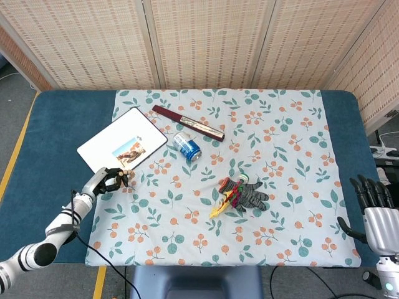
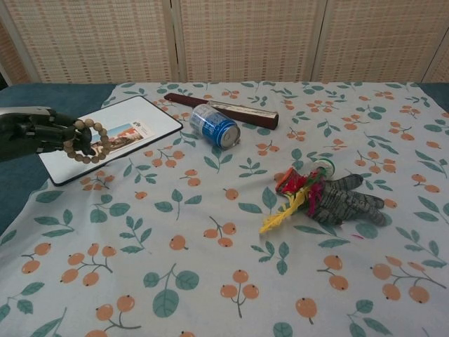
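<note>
My left hand (image 1: 107, 180) (image 2: 34, 133) hovers over the left edge of the floral cloth (image 1: 280, 156) (image 2: 231, 281), just below the white tablet. It holds a wooden bead bracelet (image 1: 125, 175) (image 2: 89, 142), which hangs looped around its curled fingers. The white tablet (image 1: 121, 147) (image 2: 116, 133) lies flat right behind the bracelet. My right hand (image 1: 376, 208) stands at the table's right edge, off the cloth, fingers upright and apart, holding nothing. It does not show in the chest view.
A blue can (image 1: 187, 147) (image 2: 215, 127) lies on its side mid-cloth. Behind it lies a dark red closed fan (image 1: 188, 123) (image 2: 221, 110). A grey knit glove (image 1: 249, 195) (image 2: 347, 202) with colourful red and yellow bits lies right of centre. Wicker screens (image 1: 206, 37) back the table.
</note>
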`<state>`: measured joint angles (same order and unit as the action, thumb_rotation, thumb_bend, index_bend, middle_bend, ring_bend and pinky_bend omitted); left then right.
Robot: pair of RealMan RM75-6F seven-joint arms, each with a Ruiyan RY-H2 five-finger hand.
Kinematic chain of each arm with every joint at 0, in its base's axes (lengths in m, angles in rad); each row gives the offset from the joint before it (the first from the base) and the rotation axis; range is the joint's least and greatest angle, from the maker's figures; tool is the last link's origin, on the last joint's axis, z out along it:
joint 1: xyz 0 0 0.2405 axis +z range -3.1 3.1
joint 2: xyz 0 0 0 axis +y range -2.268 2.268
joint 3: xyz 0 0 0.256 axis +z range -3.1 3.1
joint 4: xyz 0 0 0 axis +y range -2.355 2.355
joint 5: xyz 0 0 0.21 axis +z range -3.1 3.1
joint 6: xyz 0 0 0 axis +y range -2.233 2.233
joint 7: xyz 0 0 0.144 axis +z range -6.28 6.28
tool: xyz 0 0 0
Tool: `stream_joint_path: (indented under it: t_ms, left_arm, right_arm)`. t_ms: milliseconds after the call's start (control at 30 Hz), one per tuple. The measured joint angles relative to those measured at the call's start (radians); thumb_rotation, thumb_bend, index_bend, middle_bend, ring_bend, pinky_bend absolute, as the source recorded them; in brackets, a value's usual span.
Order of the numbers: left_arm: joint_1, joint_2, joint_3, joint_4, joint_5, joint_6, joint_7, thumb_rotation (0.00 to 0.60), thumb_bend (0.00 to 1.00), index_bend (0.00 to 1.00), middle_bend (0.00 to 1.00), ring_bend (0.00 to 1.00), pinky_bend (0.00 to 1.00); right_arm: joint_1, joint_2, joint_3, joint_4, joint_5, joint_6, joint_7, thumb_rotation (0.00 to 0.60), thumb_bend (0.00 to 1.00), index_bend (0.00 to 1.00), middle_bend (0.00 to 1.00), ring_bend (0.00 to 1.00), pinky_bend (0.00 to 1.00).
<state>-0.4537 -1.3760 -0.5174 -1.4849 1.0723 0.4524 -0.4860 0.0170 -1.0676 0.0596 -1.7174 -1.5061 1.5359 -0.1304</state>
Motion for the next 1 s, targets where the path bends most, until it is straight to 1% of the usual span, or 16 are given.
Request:
stream_joint_path:
  t_ms: [67,100,167,200,267,333,400,467,533,567,600,667,733,833,967,1000]
  left_arm:
    - [0.006,-0.021,0.037,0.003,0.041,0.090,0.055,0.600,0.78,0.50,0.54,0.27,0.00]
    - [0.010,-0.038,0.066,0.007,0.069,0.146,0.092,0.600,0.78,0.50,0.53,0.27,0.00]
    - [0.015,-0.066,0.116,0.014,0.114,0.219,0.149,0.600,0.78,0.49,0.52,0.27,0.00]
    - [0.018,-0.086,0.149,0.021,0.144,0.259,0.182,0.600,0.78,0.49,0.52,0.27,0.00]
    - [0.022,-0.112,0.195,0.029,0.189,0.308,0.217,0.600,0.77,0.46,0.51,0.27,0.00]
    - [0.027,-0.135,0.241,0.035,0.236,0.356,0.239,0.600,0.75,0.43,0.48,0.26,0.00]
    - [0.031,-0.148,0.281,0.037,0.275,0.384,0.253,0.600,0.72,0.36,0.39,0.23,0.00]
    - [0.032,-0.154,0.314,0.037,0.299,0.393,0.266,0.600,0.66,0.22,0.26,0.18,0.00]
    - [0.031,-0.155,0.349,0.036,0.322,0.396,0.287,0.600,0.58,0.09,0.14,0.12,0.00]
    - [0.029,-0.154,0.363,0.034,0.331,0.399,0.298,0.600,0.55,0.04,0.10,0.09,0.00]
    - [0.027,-0.153,0.379,0.031,0.342,0.403,0.312,0.600,0.53,0.02,0.07,0.07,0.00]
    - [0.024,-0.150,0.391,0.023,0.349,0.415,0.321,0.600,0.50,0.00,0.04,0.05,0.00]
    - [0.023,-0.145,0.395,0.016,0.354,0.432,0.323,0.600,0.48,0.00,0.04,0.03,0.00]
    - [0.025,-0.135,0.396,0.008,0.371,0.476,0.335,0.600,0.47,0.00,0.03,0.00,0.00]
    - [0.042,-0.093,0.400,-0.016,0.413,0.574,0.375,0.600,0.47,0.00,0.00,0.00,0.00]
    - [0.054,-0.073,0.403,-0.026,0.429,0.614,0.392,0.600,0.47,0.00,0.00,0.00,0.00]
  right_arm:
    - [0.001,0.001,-0.001,-0.002,-0.001,-0.003,0.001,0.512,0.20,0.00,0.00,0.00,0.00]
    - [0.001,0.001,-0.002,-0.003,-0.001,-0.003,0.001,0.512,0.20,0.00,0.00,0.00,0.00]
    - [0.000,0.002,-0.003,-0.004,-0.003,-0.002,0.002,0.513,0.20,0.00,0.00,0.00,0.00]
    - [0.000,0.003,-0.003,-0.005,-0.003,-0.001,0.002,0.512,0.20,0.00,0.00,0.00,0.00]
    - [-0.001,0.004,-0.003,-0.006,-0.003,0.000,0.003,0.512,0.20,0.00,0.00,0.00,0.00]
    - [-0.001,0.006,-0.003,-0.006,-0.002,-0.001,0.005,0.513,0.20,0.00,0.00,0.00,0.00]
    - [-0.001,0.007,-0.003,-0.007,-0.001,-0.002,0.008,0.514,0.20,0.00,0.00,0.00,0.00]
    - [-0.001,0.008,-0.003,-0.007,-0.002,-0.003,0.010,0.513,0.20,0.00,0.00,0.00,0.00]
    - [-0.002,0.010,-0.003,-0.008,-0.002,-0.002,0.013,0.514,0.20,0.00,0.00,0.00,0.00]
    - [-0.002,0.011,-0.003,-0.008,-0.003,-0.001,0.013,0.513,0.20,0.00,0.00,0.00,0.00]
    - [-0.003,0.011,-0.003,-0.008,-0.003,0.000,0.013,0.512,0.20,0.00,0.00,0.00,0.00]
    - [-0.005,0.013,-0.003,-0.010,-0.002,0.003,0.014,0.513,0.20,0.00,0.00,0.00,0.00]
    - [-0.005,0.013,-0.003,-0.010,-0.003,0.005,0.014,0.513,0.20,0.00,0.00,0.00,0.00]
    - [-0.007,0.012,-0.002,-0.009,-0.004,0.010,0.008,0.513,0.20,0.00,0.00,0.00,0.00]
    - [-0.008,0.006,0.003,-0.003,0.001,0.016,-0.007,0.514,0.20,0.00,0.00,0.00,0.00]
    - [-0.008,0.004,0.005,-0.001,0.003,0.017,-0.012,0.513,0.20,0.00,0.00,0.00,0.00]
